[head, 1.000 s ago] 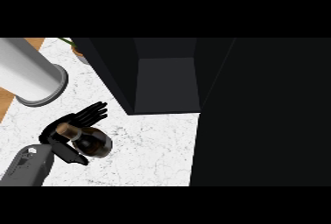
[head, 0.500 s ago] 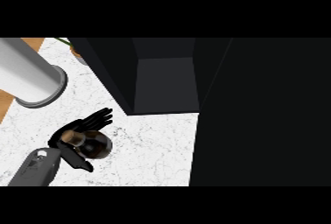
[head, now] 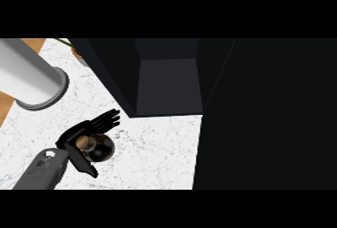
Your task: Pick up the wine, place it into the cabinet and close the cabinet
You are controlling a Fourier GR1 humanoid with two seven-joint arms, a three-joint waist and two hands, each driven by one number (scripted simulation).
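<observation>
From the head view, my left hand (head: 71, 136) shows at the lower left, at the end of my grey forearm (head: 41, 174). It is open around the dark, round wine bottle (head: 100, 149), which I see from straight above, its brownish top nearest my palm. My black fingers (head: 102, 121) reach past the bottle on its far side, only slightly bent, and my thumb (head: 84, 165) lies along its near side, so the bottle sits between them. Whether the bottle's base touches the white marbled table (head: 158, 147) I cannot tell from this angle.

The tall black cabinet (head: 168, 84) stands open beyond the bottle, up and to the right, showing a dark grey inner wall. A broad black panel (head: 276, 111) fills the right side of the view. A pale grey metal cylinder (head: 30, 75) stands on the table at the upper left, well apart from my hand.

My right hand does not show.
</observation>
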